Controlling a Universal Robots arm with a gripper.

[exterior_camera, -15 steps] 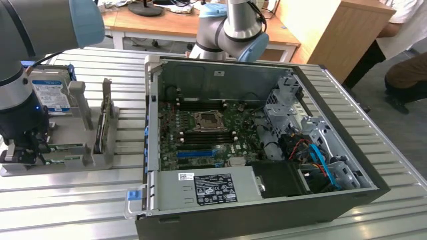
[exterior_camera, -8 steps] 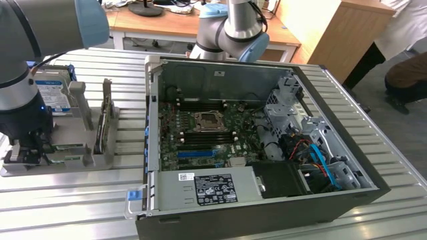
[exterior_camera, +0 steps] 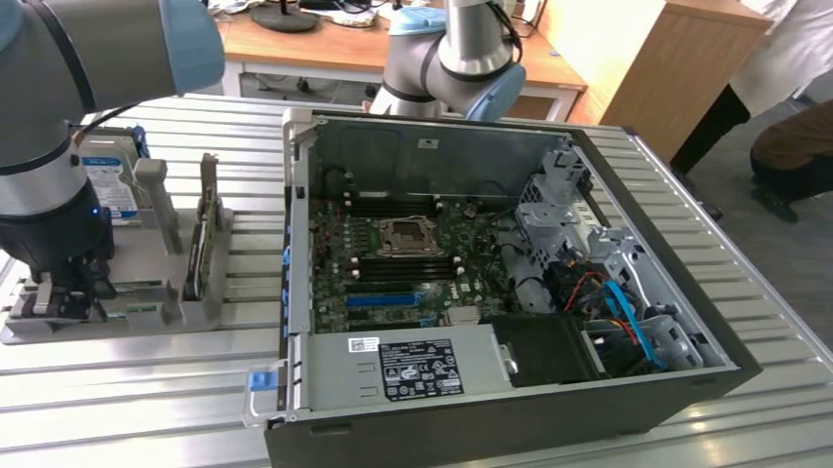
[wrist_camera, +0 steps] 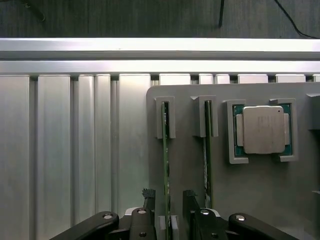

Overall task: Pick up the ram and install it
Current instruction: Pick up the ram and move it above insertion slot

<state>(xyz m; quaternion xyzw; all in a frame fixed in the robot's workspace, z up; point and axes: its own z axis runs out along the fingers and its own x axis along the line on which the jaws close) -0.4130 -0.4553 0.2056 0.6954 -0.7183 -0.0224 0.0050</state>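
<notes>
Two rams stand on edge in slots of a grey holder. One ram runs between my open gripper: one fingertip is on its outer side and the other is in the gap toward the second ram. The fingers do not touch the board. In the exterior view the gripper hangs low over the holder at the exterior view's left, and the rams show as low green strips.
A square silver processor lies in a pocket of the holder. A hard drive stands behind the arm. The open computer case shows its motherboard and grey power supply. People stand at the back right.
</notes>
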